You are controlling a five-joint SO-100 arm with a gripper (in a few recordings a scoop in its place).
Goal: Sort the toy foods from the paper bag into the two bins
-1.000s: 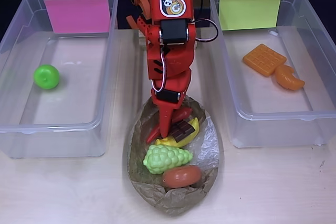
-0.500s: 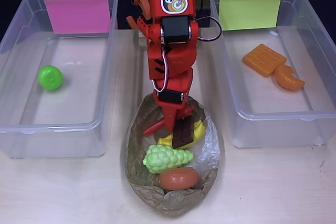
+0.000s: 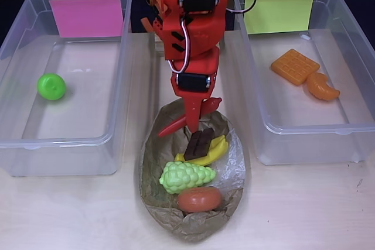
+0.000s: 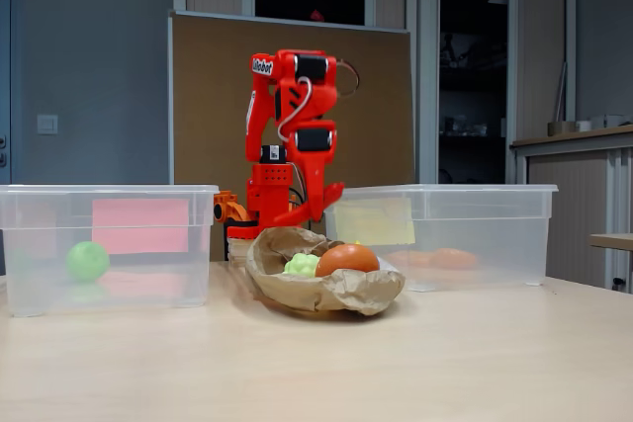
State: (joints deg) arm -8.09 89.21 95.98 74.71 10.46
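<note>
Red plastic gripper (image 3: 196, 122) hangs at centre frame in the overhead view, pointing down over the upper end of the paper bag (image 3: 153, 200). Its jaws are just above the top edge of the dark chocolate square (image 3: 198, 143), which tilts above the yellow bananas (image 3: 212, 153). A red chili (image 3: 171, 127) is held in the fingers, partly hidden. Lower in the bag sit the pale-green grapes (image 3: 186, 177) and a brown donut (image 3: 199, 199). The pink-labelled bin (image 3: 17, 36) at left holds a green apple (image 3: 51, 86). The yellow-green-labelled bin (image 3: 357, 24) at right holds an orange waffle (image 3: 295, 66) and an orange croissant (image 3: 321, 86), which touch.

Fixed view: the gripper (image 4: 318, 200) sits centre frame behind the bag's (image 4: 336, 294) far rim; jaw opening cannot be judged here. Grapes (image 4: 301, 265) and donut (image 4: 347, 259) rise above the crumpled edge. The apple (image 4: 87, 261) shows through the left bin's (image 4: 30, 205) wall; the right bin (image 4: 514, 214) stands right of centre.
</note>
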